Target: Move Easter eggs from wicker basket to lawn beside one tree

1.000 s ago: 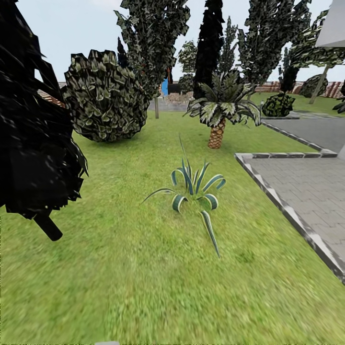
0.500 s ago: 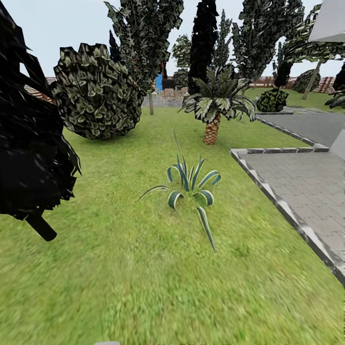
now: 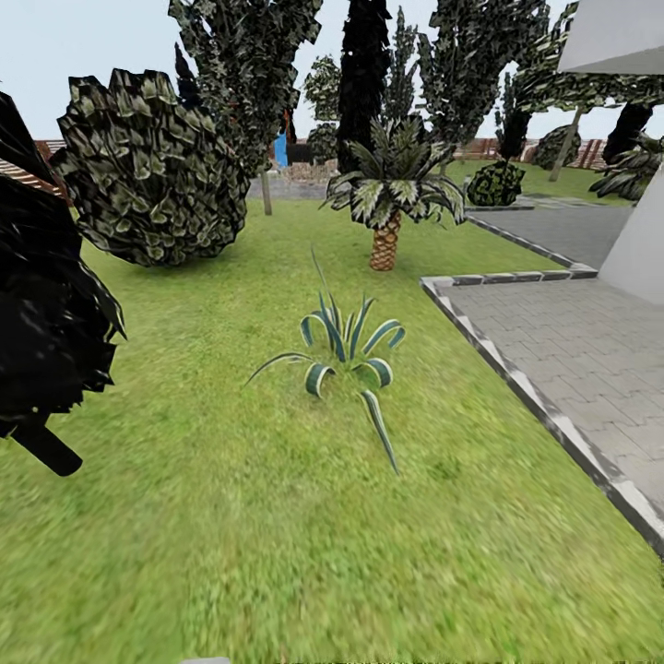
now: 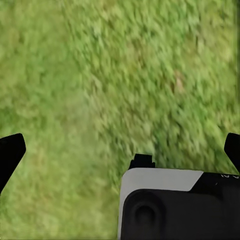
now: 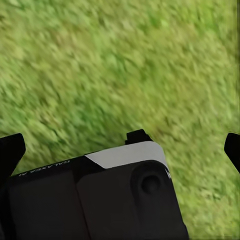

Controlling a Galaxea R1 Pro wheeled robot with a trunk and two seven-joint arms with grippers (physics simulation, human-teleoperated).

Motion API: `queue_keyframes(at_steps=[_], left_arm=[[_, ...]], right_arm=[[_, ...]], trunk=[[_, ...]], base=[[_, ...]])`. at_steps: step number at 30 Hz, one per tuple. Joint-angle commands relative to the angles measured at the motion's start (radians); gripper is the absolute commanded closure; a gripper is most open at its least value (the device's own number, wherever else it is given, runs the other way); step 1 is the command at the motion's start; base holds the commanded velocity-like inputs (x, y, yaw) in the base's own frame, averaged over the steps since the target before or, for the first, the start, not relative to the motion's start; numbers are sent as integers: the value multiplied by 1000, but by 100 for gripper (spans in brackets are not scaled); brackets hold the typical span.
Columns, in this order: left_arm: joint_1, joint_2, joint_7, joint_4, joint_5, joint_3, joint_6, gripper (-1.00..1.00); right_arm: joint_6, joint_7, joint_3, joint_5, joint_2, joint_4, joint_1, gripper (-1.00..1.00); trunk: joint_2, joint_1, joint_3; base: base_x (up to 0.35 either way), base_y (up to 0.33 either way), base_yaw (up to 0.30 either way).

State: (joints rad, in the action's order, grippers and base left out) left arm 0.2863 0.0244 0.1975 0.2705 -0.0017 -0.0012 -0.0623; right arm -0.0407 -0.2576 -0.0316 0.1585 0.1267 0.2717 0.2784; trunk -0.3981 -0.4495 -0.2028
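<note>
The head view looked out over the lawn (image 3: 277, 516), which filled the lower two thirds of the frame, and no basket or eggs lay anywhere on the grass in view, so the robot seemed to be on its way, looking for them. At the centre of the frame a striped spiky plant (image 3: 346, 355) sat in the grass, and above it, in the upper middle, stood a small palm (image 3: 392, 198) with a scaly brown trunk. In the upper left a rounded leafy bush (image 3: 148, 184) sat low on the grass, and just right of it a tree (image 3: 266, 189) with a slender pale trunk rose into a mottled crown; by my reading this was a fair candidate for the tree the eggs should end up beside. Black foliage (image 3: 46, 314) crowded the left edge, close to the camera. A grey paved area (image 3: 581, 350) with a stone kerb ran down the right side.

Both wrist views looked down at bare grass past the dark gripper body. In each, the two black fingertips sat at opposite edges of the picture, so the jaws of the left gripper (image 4: 120, 150) and the right gripper (image 5: 120, 147) stood wide with nothing between them, a sensible carry while travelling, since there was nothing yet to grasp
</note>
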Motion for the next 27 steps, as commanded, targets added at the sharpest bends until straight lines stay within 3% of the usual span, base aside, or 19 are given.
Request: queue_keyframes(at_steps=[1,9,12,15,18,20,24,27], left_arm=[[1,0,3,-1,-1,0,-3,-100],[1,-4,5,-1,3,7,5,-100],[1,-7,5,-1,4,15,22,-100],[7,-8,6,19,5,30,96,-100],[74,-9,4,59,4,38,234,-100],[135,-10,3,74,3,60,301,-100],[174,-9,3,82,0,113,294,-100],[189,-10,4,83,-2,127,284,-100]], right_arm=[[-4,-1,-4,8,0,0,1,-100],[-3,-1,-10,9,-1,-1,1,-100],[1,1,-38,11,-5,-1,2,-100],[59,1,-79,17,-30,6,14,-100],[217,1,-101,21,-53,29,59,-100],[266,0,-105,25,-58,38,81,-100],[272,-1,-114,40,-61,43,97,-100],[257,-2,-117,45,-62,43,101,-100]], trunk=[[-2,0,-3],[-2,0,-14],[-2,0,-17],[-2,0,-21],[-2,0,-25],[-2,0,-28],[-2,0,-33],[-2,0,-37]], base=[[0,0,-182],[0,0,-184],[0,0,-184],[0,0,-184],[0,0,-185],[0,0,-184],[0,0,-184],[0,0,-184]])
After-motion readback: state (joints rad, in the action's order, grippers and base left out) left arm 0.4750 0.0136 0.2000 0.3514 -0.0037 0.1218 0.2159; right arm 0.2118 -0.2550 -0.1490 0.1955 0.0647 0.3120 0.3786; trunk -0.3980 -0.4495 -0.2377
